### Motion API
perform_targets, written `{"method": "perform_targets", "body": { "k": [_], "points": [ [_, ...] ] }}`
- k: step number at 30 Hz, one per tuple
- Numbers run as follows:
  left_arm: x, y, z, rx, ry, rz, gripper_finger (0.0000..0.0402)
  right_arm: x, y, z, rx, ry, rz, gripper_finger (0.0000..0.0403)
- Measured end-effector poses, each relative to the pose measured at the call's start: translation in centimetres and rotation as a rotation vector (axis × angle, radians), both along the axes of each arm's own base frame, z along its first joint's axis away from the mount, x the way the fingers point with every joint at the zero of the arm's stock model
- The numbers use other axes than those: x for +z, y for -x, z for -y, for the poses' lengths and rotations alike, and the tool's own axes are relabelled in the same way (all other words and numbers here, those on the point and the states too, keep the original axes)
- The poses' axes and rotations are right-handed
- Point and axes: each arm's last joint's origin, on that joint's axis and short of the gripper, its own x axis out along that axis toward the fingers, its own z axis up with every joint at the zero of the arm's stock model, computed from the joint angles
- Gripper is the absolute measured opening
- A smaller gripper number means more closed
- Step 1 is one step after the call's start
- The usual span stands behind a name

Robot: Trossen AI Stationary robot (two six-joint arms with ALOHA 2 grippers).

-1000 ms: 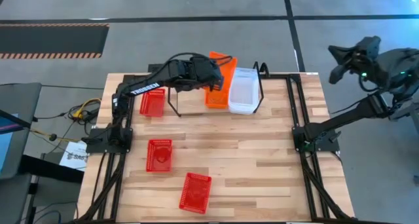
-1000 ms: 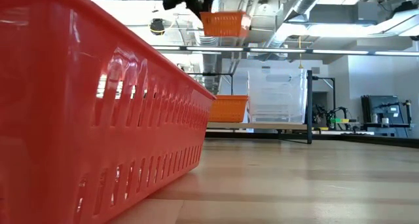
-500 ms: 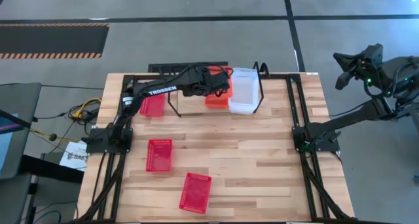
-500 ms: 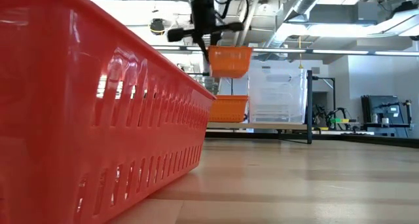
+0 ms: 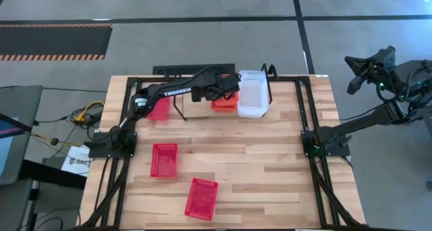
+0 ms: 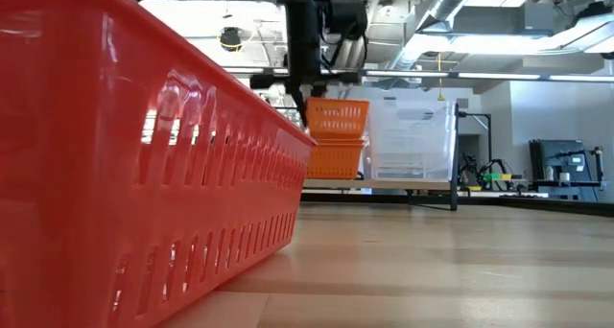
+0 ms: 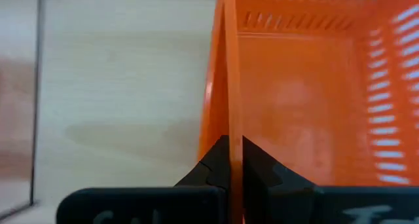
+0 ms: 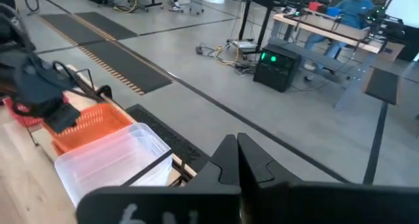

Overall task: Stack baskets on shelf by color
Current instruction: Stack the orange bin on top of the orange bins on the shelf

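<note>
Orange plastic mesh basket [image 5: 225, 100] held over the black wire shelf [image 5: 270, 78] at the desk's far edge, just above another orange basket [image 6: 332, 160], beside a clear basket [image 5: 252, 93]. Pinched by left gripper [image 7: 236, 160] on one wall. Right gripper [image 8: 236, 160] raised off the desk's right edge, fingers together, empty.

Upper centre: orange baskets [image 5: 225, 101] (slotted mesh walls), clear translucent basket [image 5: 253, 94]. Three red baskets [image 5: 164, 159] left and lower centre. Black shelf [image 5: 270, 77]; pale wood table [image 5: 270, 150].
</note>
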Motion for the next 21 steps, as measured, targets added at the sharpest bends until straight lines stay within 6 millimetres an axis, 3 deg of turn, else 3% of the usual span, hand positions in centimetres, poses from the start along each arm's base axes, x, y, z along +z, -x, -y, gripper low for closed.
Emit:
{"method": "perform_targets", "body": {
  "k": [4, 15, 21],
  "points": [
    [-1.3, -0.1, -0.1, 0.002, 0.035, -0.045, 0.0, 0.0, -0.1, 0.0, 0.028, -0.001, -0.017, 0.0002],
    [-1.8, -0.1, -0.3, -0.01, 0.051, -0.064, 0.0, 0.0, 0.0, -0.1, 0.033, -0.001, -0.019, 0.0004],
    [-1.8, -0.2, -0.3, -0.105, 0.028, -0.101, 0.0012, 0.0, -0.1, -0.1, 0.036, 0.003, -0.024, 0.0004]
  ]
}}
